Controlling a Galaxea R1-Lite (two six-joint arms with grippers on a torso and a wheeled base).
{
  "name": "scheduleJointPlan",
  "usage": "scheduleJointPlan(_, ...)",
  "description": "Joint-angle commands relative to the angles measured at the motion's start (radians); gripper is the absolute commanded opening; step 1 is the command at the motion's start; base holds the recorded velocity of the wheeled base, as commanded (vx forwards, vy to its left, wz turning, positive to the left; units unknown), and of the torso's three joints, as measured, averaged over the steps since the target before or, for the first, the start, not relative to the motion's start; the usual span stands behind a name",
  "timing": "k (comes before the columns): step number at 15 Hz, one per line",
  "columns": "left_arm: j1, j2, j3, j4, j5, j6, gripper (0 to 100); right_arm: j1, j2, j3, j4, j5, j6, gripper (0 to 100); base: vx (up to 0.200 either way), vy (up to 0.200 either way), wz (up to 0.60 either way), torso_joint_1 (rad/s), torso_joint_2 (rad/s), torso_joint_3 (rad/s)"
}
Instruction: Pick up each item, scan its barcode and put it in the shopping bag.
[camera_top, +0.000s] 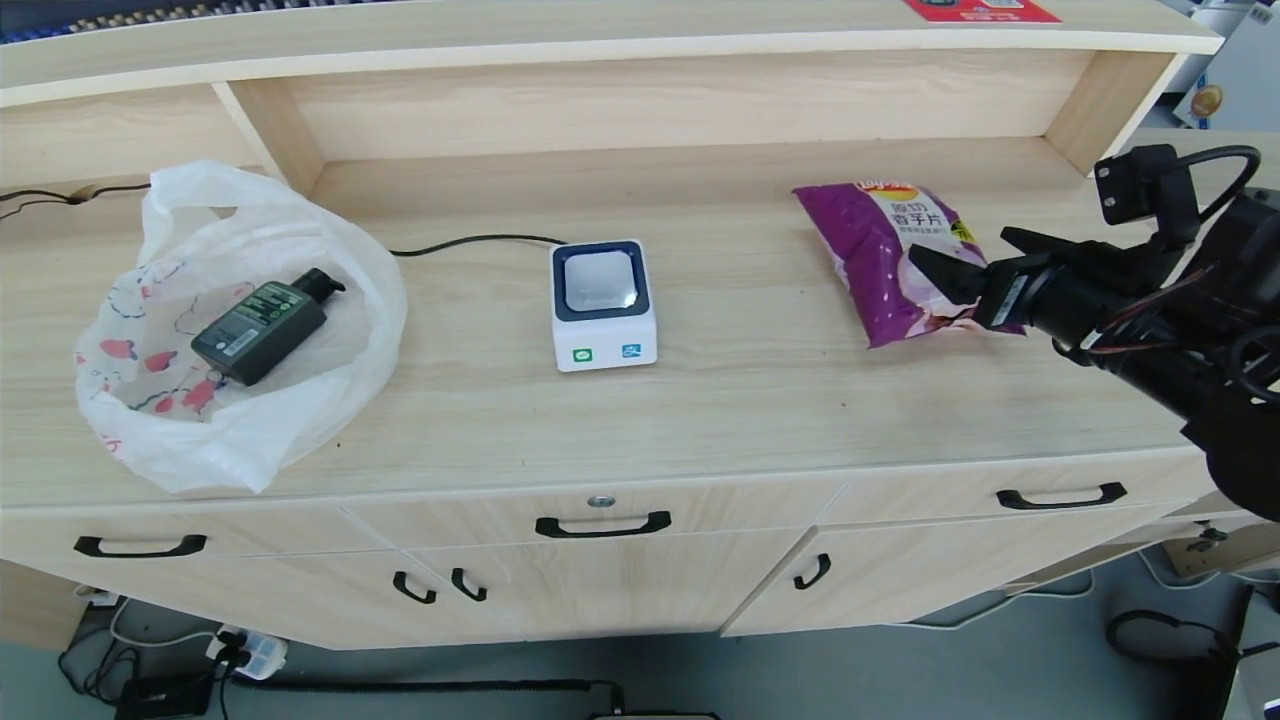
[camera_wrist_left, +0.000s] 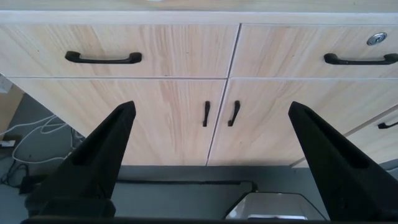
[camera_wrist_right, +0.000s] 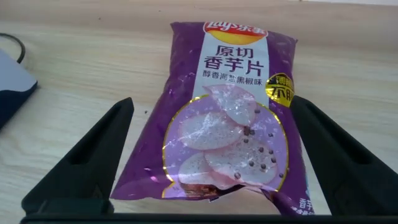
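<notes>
A purple chips bag (camera_top: 895, 260) lies flat on the right side of the wooden counter (camera_top: 740, 400). My right gripper (camera_top: 968, 255) is open just over the bag's near end, one finger on each side. In the right wrist view the chips bag (camera_wrist_right: 230, 124) lies between the spread fingers of the right gripper (camera_wrist_right: 212, 102). A white shopping bag (camera_top: 330, 400) lies open at the left with a dark pump bottle (camera_top: 262, 325) inside. The white barcode scanner (camera_top: 603, 305) stands mid-counter. My left gripper (camera_wrist_left: 209, 107) is open and holds nothing, below counter level, facing the cabinet doors (camera_wrist_left: 161, 118).
A black cable (camera_top: 470, 241) runs from the scanner toward the back left. A raised shelf and back wall (camera_top: 650, 110) border the counter's rear, with an upright side panel at the right end and a divider toward the left. Drawers with black handles (camera_top: 602, 525) line the front below.
</notes>
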Motion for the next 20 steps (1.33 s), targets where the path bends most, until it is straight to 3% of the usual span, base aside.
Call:
scheduleJointPlan(1, -0.001, 0.0, 0.0, -0.001, 0.001, 0.003, 100, 0.006, 0.013, -0.009, 0.005, 0.001, -0.007, 100, 0.0, 0.0, 0.0, 0.0, 0.0, 0.0)
scheduleJointPlan(3, 0.001, 0.0, 0.0, -0.001, 0.001, -0.005, 100, 0.009, 0.015, -0.006, 0.022, -0.001, -0.016, 100, 0.0, 0.0, 0.0, 0.0, 0.0, 0.0)
scheduleJointPlan(8, 0.001, 0.0, 0.0, 0.002, 0.001, -0.008, 100, 0.012, 0.039, -0.041, 0.03, -0.002, -0.066, 100, 0.2, 0.0, 0.0, -0.002, 0.0, 0.002)
scheduleJointPlan(20, 0.001, 0.0, 0.0, -0.001, 0.002, -0.01, 100, -0.02, 0.027, -0.018, 0.146, -0.038, -0.105, 100, 0.0, 0.0, 0.0, 0.0, 0.0, 0.0)
